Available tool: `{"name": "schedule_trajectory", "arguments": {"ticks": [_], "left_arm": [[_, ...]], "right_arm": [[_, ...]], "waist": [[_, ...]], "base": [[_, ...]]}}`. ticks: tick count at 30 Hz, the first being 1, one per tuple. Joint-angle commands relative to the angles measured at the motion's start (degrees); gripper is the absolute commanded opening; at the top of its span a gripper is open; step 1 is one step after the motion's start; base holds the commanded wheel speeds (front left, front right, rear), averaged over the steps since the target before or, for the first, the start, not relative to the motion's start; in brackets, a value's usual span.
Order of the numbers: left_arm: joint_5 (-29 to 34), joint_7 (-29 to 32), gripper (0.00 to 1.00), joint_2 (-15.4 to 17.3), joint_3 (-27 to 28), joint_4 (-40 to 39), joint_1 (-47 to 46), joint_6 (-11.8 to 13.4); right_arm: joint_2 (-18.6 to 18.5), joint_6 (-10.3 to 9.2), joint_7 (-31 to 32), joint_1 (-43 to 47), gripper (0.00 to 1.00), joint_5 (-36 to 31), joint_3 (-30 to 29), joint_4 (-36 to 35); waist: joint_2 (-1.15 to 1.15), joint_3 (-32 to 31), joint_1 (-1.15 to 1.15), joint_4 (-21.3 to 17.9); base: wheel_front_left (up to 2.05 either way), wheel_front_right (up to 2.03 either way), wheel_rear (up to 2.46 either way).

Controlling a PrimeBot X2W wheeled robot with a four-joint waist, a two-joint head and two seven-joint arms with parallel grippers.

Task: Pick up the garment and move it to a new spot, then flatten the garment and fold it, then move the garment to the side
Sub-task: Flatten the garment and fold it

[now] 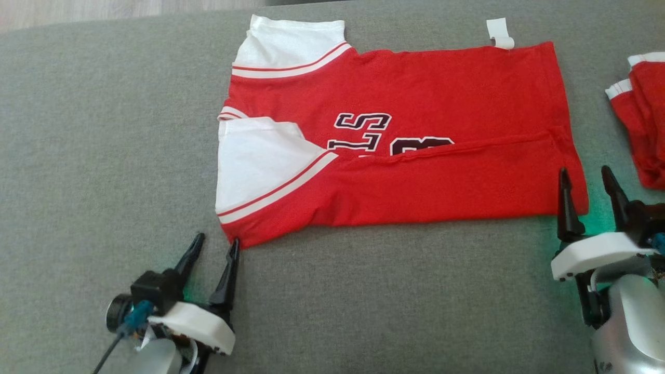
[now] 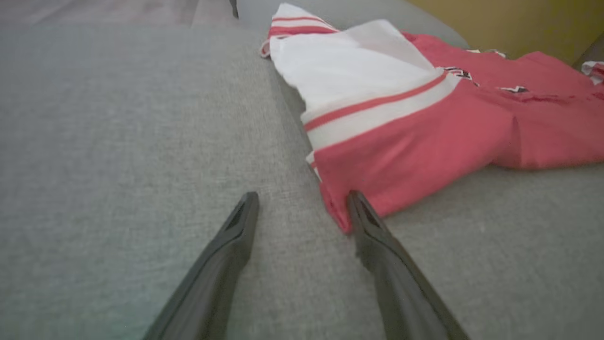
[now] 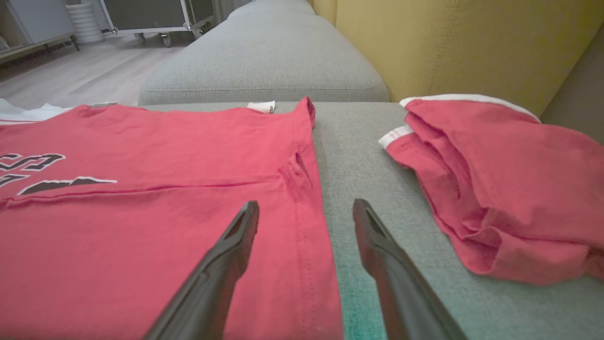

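Observation:
The garment is a red jersey with white sleeves and dark lettering. It lies flat on the grey cushion, its near long side folded up over the middle. My left gripper stands open at the jersey's near left corner, one fingertip touching the cloth, the corner's tip between the fingers. At the near right corner my right gripper is open too, its left finger over the hem and the other over bare cushion.
A second red garment, folded in a loose pile, lies on the cushion to the right, close to my right gripper. A yellow backrest rises behind it. Wooden floor and wheeled cabinets lie beyond the cushion's far edge.

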Motion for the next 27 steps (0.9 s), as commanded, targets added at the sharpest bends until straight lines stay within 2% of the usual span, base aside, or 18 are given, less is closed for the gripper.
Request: {"name": "schedule_trajectory", "arguments": {"ticks": [1,3,4,5,6,12,19,21,22,23,24,25,27], "left_arm": [[-0.5,1.0,1.0,0.6,1.2,0.3,-1.8,-0.4],[-1.0,2.7,1.0,0.6,0.4,2.4,-2.3,-0.6],[-1.3,3.4,0.91,0.6,-0.1,3.2,-2.6,-0.8],[-1.7,4.2,0.41,0.5,-0.8,3.7,-2.7,-0.9],[-2.3,4.8,0.0,0.5,-1.5,4.0,-2.8,-1.0],[-3.9,2.0,0.0,2.7,-5.0,0.5,-3.3,-1.3],[-1.0,-0.5,0.0,6.3,-4.0,-4.1,-4.1,-0.3],[0.2,-0.7,0.0,7.4,-3.5,-5.9,-4.0,0.4],[0.5,-0.8,0.0,7.7,-3.4,-6.3,-3.9,0.5],[0.6,-0.8,0.0,7.9,-3.3,-6.7,-3.7,0.6],[0.7,-0.8,0.0,8.1,-3.2,-7.0,-3.4,0.7],[0.8,-0.9,0.0,8.2,-3.2,-7.3,-3.1,0.8],[0.8,-0.9,0.0,8.3,-3.2,-7.6,-2.8,0.8]], "right_arm": [[-0.7,-0.05,-0.6,-1.3,1.0,-0.1,1.3,-1.8],[-0.6,-0.05,-0.6,-1.5,1.0,-0.2,1.4,-1.9],[-0.5,-0.05,-0.6,-1.5,1.0,-0.2,1.5,-1.8],[-0.4,-0.05,-0.6,-1.4,1.0,-0.3,1.7,-1.7],[-0.3,-0.05,-0.5,-1.3,1.0,-0.2,1.8,-1.6],[0.1,-0.05,0.9,-0.6,1.0,0.5,1.3,0.6],[0.3,-0.05,4.9,-0.3,1.0,0.2,-0.6,3.9],[0.6,-0.05,8.6,0.0,1.0,1.3,0.8,5.7],[0.5,-0.05,9.7,0.1,0.87,1.8,1.3,6.0],[0.4,-0.05,10.8,0.3,0.44,2.3,1.7,6.3],[0.2,-0.05,11.8,0.5,0.19,2.8,2.3,6.4],[-0.1,-0.05,12.6,0.8,0.0,3.4,2.9,6.3],[-0.4,-0.05,13.3,1.3,0.0,4.1,3.4,6.2]], "waist": [[0.0,0.1,0.0,-0.2],[0.0,0.1,0.0,-0.3],[0.0,0.1,0.0,-0.4],[0.0,0.0,0.0,-0.4],[0.0,-0.1,0.0,-0.4],[0.0,-1.3,0.0,0.1],[0.0,-2.4,0.0,1.4],[0.0,-2.8,0.0,1.7],[0.0,-3.0,0.0,1.9],[0.0,-3.2,0.0,2.0],[0.0,-3.4,0.0,2.1],[0.0,-3.7,0.0,2.2],[0.0,-4.0,0.0,2.2]], "base": [[0.0,0.0,0.0],[0.0,0.0,0.0],[0.0,0.0,0.0],[0.0,0.0,0.0],[0.0,0.0,0.0],[0.0,0.0,0.0],[0.0,0.0,0.0],[0.0,0.0,0.0],[0.0,0.0,0.0],[0.0,0.0,0.0],[0.0,0.0,0.0],[0.0,0.0,0.0],[0.0,0.0,0.0]]}}
